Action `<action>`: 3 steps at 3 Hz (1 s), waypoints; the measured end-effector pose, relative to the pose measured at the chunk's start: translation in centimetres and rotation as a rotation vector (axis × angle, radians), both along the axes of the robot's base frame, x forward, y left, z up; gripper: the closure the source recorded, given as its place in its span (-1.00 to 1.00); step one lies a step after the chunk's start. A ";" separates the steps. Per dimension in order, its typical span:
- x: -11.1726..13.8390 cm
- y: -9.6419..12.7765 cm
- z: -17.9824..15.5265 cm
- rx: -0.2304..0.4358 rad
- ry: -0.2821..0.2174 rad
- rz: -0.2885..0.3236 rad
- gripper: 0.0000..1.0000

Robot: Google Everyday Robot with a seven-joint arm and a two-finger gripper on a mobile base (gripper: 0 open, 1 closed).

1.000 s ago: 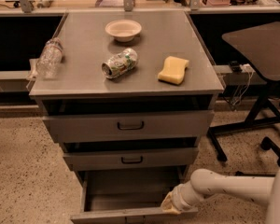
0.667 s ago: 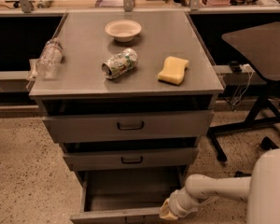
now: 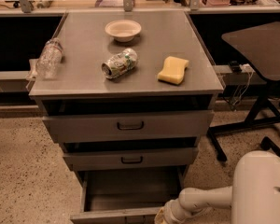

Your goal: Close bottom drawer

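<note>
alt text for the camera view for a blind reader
The bottom drawer of the grey cabinet stands pulled open, with the robot's gripper at the right end of its front panel. On top lie a bowl, a can, a yellow sponge and a bottle.

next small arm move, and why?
Probably a short move back from the front of the bottom drawer. The drawer stands pulled well out with its inside exposed, and the gripper is already low at the right end of its front, so backing off from there should bring the arm clear of it.
</note>
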State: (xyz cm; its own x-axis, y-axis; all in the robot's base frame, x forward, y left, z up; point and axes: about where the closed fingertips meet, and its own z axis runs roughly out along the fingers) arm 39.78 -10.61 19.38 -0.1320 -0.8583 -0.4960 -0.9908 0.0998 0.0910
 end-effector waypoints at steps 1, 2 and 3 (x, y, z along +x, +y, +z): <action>0.1 0.4 -2.0 0.001 -0.050 -0.042 0.56; 0.3 0.5 -2.8 0.000 -0.069 -0.074 0.09; 0.3 0.5 -2.8 0.000 -0.070 -0.076 -0.37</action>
